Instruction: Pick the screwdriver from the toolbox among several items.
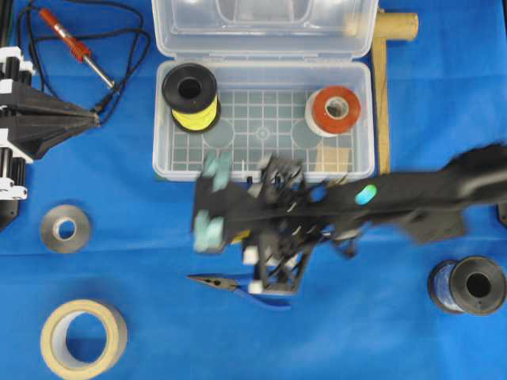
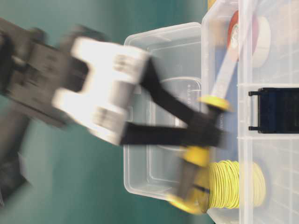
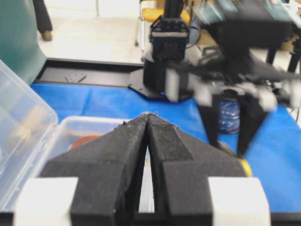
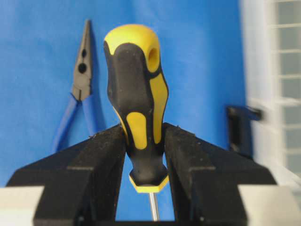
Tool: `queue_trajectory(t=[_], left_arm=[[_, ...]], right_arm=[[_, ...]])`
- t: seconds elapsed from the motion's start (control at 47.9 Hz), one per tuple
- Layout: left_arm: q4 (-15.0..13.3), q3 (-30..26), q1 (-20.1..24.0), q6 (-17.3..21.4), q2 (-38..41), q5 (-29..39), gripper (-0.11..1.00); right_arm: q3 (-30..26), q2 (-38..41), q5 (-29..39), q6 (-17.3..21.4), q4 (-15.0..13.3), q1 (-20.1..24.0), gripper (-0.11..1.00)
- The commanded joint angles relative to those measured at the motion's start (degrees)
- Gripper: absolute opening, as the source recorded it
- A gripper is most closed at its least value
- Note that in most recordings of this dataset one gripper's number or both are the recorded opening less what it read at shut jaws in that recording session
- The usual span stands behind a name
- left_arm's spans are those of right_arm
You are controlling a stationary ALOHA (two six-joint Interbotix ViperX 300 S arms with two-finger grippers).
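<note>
One right end effector (image 4: 143, 141) clamping screwdriver (image 4: 138, 99) handle, clear in wrist view, blurred overhead, left end effector (image 3: 148, 117) closed, empty

left claw (image 3: 148, 117) pressed closed, toolbox (image 3: 28, 136) below, blurred right arm (image 3: 235, 70) beyond

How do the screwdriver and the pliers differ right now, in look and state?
The screwdriver has a thick yellow-and-black handle; the pliers have thin blue handles. The screwdriver is clamped between the right gripper's fingers, above the cloth and outside the toolbox; the pliers lie flat on the blue cloth, untouched. Both are small hand tools.
</note>
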Motion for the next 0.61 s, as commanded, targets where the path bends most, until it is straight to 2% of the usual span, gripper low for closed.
queue_trajectory(t=[0.0,0.146,0.313,0.439,0.585], left_arm=[[-0.09,-0.62,0.35,-0.18,0.18,-0.26,0.0],[-0.18,-0.62,0.44,-0.18,0.18,-0.26,0.0],[-0.18,-0.62,0.53,-0.18,0.09,-0.26,0.0],[-0.18,-0.62,0.62,-0.18,0.09,-0.26,0.0],[-0.18,-0.53,0.79,-0.18,0.09,-0.26,0.0]], right_arm=[[-3.25,3.78,-0.44,-0.18,-0.09,0.35,0.27],[-5.8,9.58,-0.53,-0.62,0.0,0.53,0.27],[-5.98,13.01,-3.08,-0.44,0.18,0.26,0.27],[-5.89,14.5,-5.45,-0.53,1.32,-0.09,0.27],[-5.45,15.82,-4.75,-0.44,3.78,-0.88,0.27]])
